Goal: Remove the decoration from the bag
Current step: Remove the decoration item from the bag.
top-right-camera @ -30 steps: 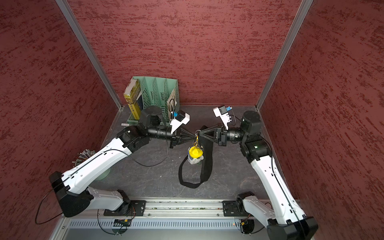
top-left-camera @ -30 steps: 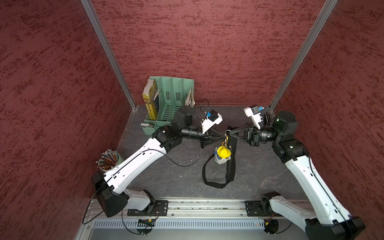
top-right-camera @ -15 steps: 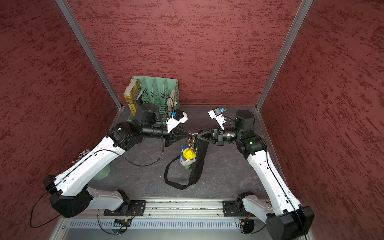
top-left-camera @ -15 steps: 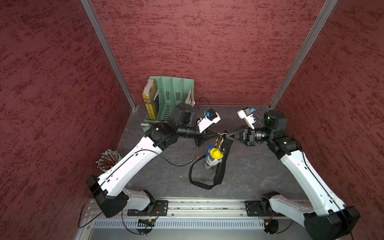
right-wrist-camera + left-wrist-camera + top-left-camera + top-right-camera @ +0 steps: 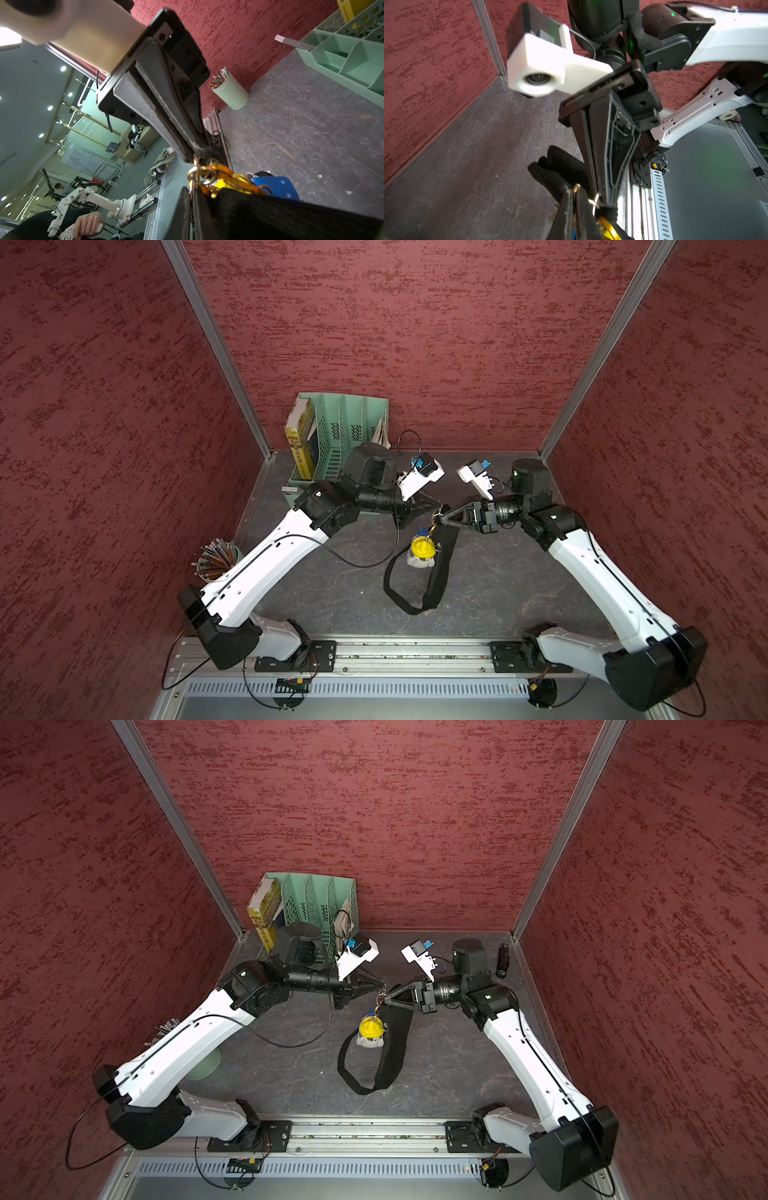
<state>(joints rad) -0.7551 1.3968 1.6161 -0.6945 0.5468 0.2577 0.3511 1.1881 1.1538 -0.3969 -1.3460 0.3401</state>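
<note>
Overhead, both the left gripper (image 5: pixel 437 506) and right gripper (image 5: pixel 443 521) seem clamped on the decoration (image 5: pixel 423 547) above the grey table (image 5: pixel 340 585).

Decoration (image 5: pixel 270 185) partly behind bag (image 5: pixel 291 218)

My 2 grippers meet tip to tip above the middle of the table (image 5: pixel 332 597): my left gripper (image 5: pixel 436 508) comes in from the left, my right gripper (image 5: pixel 444 519) from the right. The bag (image 5: pixel 438 572) hangs below my right gripper, its lower end in the air above the table, its strap (image 5: pixel 390 585) looping out to the left. The decoration (image 5: pixel 423 553) hangs just left of the bag, under the meeting point. Behind my left arm, the file rack (image 5: pixel 345 427) stands against the back wall. The pencil cup (image 5: pixel 218 558) sits at the left wall.
</note>
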